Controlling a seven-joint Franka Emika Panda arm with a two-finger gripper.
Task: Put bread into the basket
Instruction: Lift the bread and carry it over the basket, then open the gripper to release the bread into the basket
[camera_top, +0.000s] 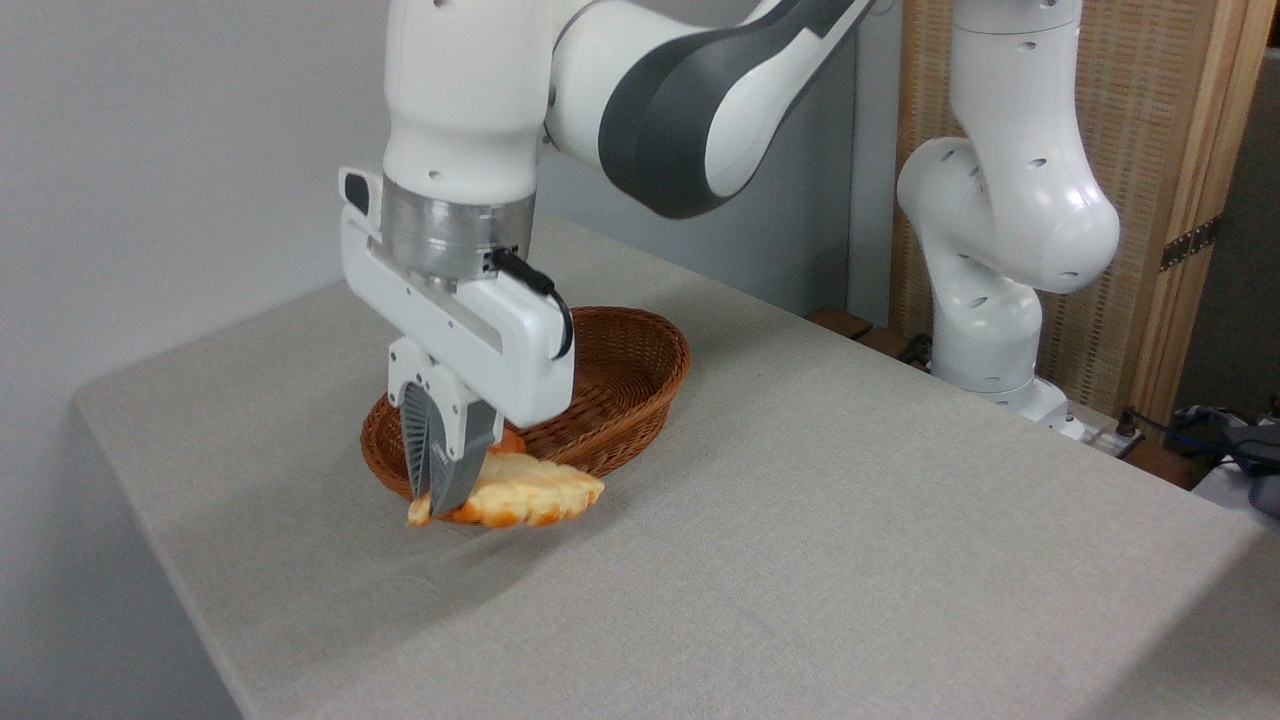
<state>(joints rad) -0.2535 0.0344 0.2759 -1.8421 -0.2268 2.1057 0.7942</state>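
One loaf, the bread (530, 495), hangs clamped in your gripper (437, 490) just before the basket (640, 370); lift it over the near rim, then release.

The white arm reaches in from two o'clock and bends straight down at the wrist. Its gripper (437, 478) points toward six o'clock, grey ribbed fingers (418, 445) pinched close together.

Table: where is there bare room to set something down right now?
The table is bare right of the basket across to the arm's base, and along the near edge. It is crowded at the basket's near rim, where the hand grips the bread.
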